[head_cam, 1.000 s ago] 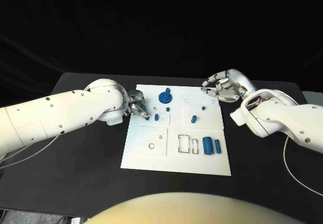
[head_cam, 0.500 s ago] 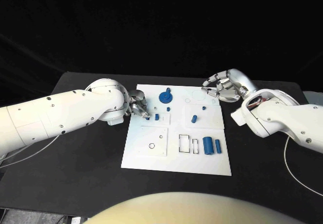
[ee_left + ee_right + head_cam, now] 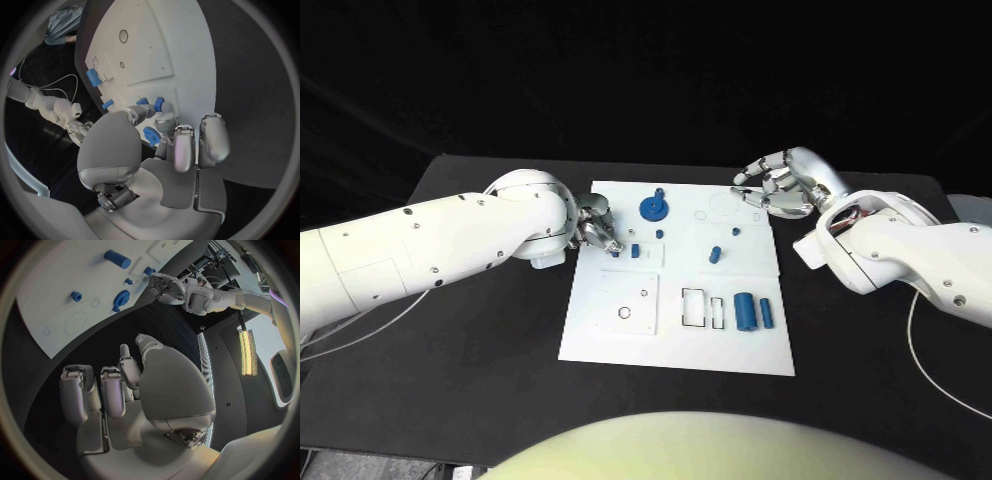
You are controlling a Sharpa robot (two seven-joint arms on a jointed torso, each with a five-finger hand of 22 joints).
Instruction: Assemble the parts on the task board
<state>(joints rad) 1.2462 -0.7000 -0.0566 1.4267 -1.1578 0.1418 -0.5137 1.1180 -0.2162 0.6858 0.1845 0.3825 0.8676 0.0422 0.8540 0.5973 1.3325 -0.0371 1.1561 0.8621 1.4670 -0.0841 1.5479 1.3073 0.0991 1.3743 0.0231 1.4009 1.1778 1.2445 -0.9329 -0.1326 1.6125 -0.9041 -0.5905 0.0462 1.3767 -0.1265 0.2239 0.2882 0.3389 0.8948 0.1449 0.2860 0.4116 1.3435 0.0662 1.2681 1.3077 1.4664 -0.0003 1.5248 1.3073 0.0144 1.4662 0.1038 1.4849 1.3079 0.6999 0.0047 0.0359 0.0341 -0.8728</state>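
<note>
The white task board [image 3: 675,300] lies mid-table. My left hand [image 3: 596,228] reaches over its left edge, and thumb and a finger pinch a small blue part [image 3: 617,252] [image 3: 159,104]; a second small part [image 3: 635,250] stands right beside it. A round blue wheel [image 3: 653,209] stands farther back, and two blue cylinders [image 3: 753,312] lie near the board's right edge. A short blue piece [image 3: 715,253] sits mid-board. My right hand [image 3: 783,186] hovers by the far right corner, fingers curled in on nothing [image 3: 119,390].
Black table [image 3: 459,380] surrounds the board. Outlined recesses [image 3: 701,308] and a circle outline [image 3: 629,314] mark the board's near half. The right wrist view shows the board [image 3: 69,285], the wheel [image 3: 122,298] and my left hand [image 3: 164,287] beyond it.
</note>
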